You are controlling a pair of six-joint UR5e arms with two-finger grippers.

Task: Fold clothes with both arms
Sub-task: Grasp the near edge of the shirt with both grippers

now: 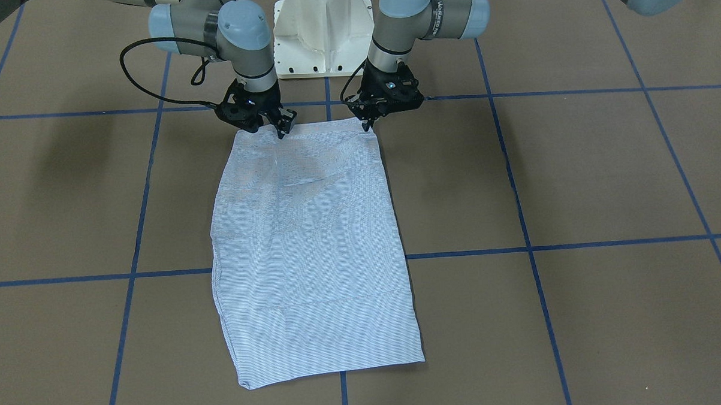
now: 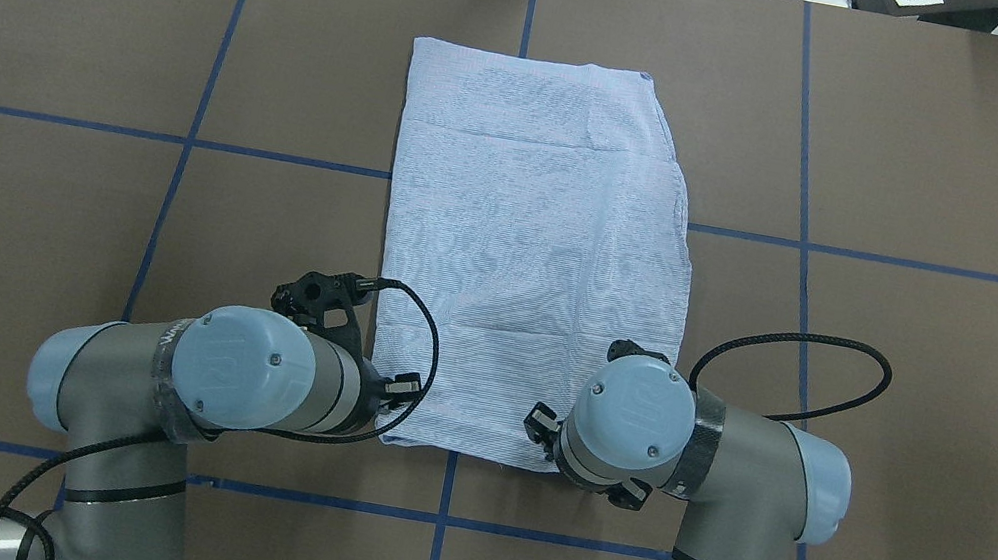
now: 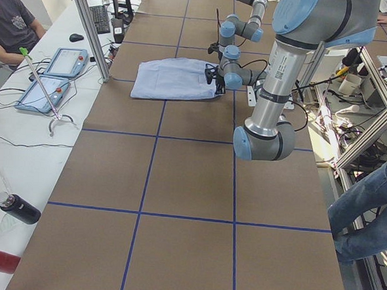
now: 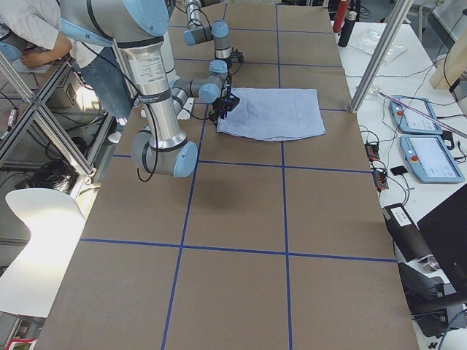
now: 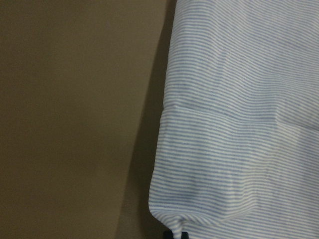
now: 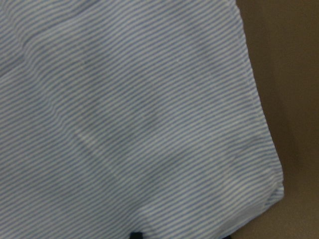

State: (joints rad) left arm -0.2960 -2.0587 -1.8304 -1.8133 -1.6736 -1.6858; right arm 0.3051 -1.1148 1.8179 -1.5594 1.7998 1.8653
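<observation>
Nearest the robot, the left gripper (image 1: 367,125) has its jaws pinching one corner of the folded shirt (image 1: 308,240), and the right gripper (image 1: 283,128) has its jaws still open, closing on the same edge by the other corner. Beyond them the shirt lies flat as a long rectangle on the brown bench (image 1: 575,177), crossing a blue tape line (image 1: 578,244).

Brown table (image 2: 9,239), seemingly paper-covered, blue tape grid lines (image 2: 178,140), folded striped shirt (image 2: 524,254) lying flat near the middle

Soft, finely striped woven cloth shirt (image 1: 314,246) on matt brown table (image 1: 575,177)
</observation>
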